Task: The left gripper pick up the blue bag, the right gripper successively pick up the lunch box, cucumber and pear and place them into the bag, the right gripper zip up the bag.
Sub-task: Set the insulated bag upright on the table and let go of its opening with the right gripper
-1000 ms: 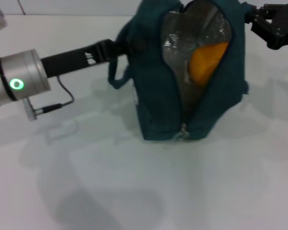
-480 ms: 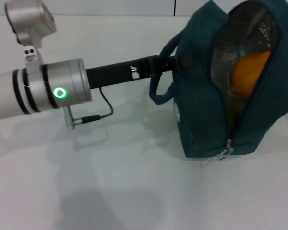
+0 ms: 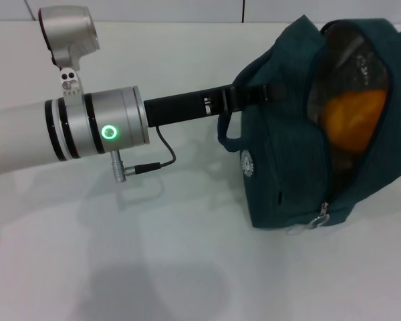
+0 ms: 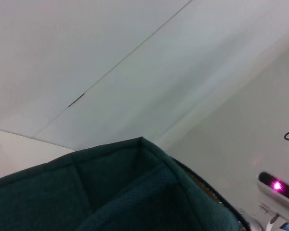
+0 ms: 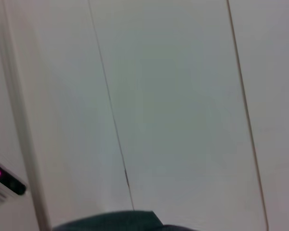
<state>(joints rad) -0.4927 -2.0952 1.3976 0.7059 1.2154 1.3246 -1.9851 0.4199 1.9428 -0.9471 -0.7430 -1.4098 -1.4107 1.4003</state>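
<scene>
Seen from the head: left gripper [image 3: 244, 95] clamped on the blue bag [image 3: 287, 154] by its handle, pear [image 3: 354, 120] inside, zip undone; from both wrists only fabric, right gripper unseen; zipping probably next.

Dark teal blue bag [image 3: 287, 147] with silver lining holds an orange-yellow pear [image 3: 351, 124].

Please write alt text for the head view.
A blue bag stands unzipped on a white table, a pear visible inside. The left end effector holds it by a handle.
</scene>
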